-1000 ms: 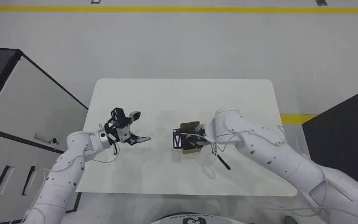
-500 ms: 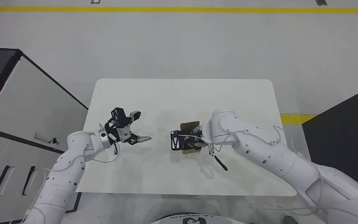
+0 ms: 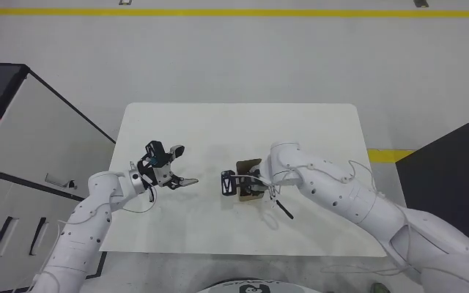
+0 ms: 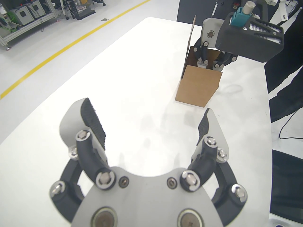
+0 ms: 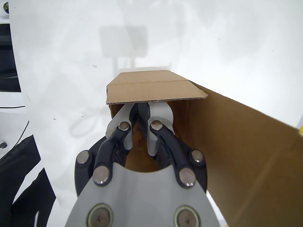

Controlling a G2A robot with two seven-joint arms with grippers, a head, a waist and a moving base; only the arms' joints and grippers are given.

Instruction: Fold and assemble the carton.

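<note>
A small brown carton [image 3: 251,192] stands upright on the white table [image 3: 293,132], near its middle. One tall flap [image 4: 190,41] sticks up and another flap [image 5: 151,88] lies folded over the opening. My right gripper [image 5: 140,109] reaches down into the carton from above, its fingers shut together under the folded flap with nothing seen between them. The left wrist view shows the right gripper's fingers [image 4: 203,57] going into the carton [image 4: 198,88]. My left gripper [image 3: 187,181] hovers open to the carton's left, a short gap away, with nothing between its fingers [image 4: 94,119].
A black cable [image 3: 284,209] sticks out from the right arm's wrist, above the table. Dark cabinets stand off the table's left and right ends. Bare table surface lies behind the carton and between it and my left gripper.
My right arm has shifted slightly to the left, toward the left gripper. The left arm has stayed still.
</note>
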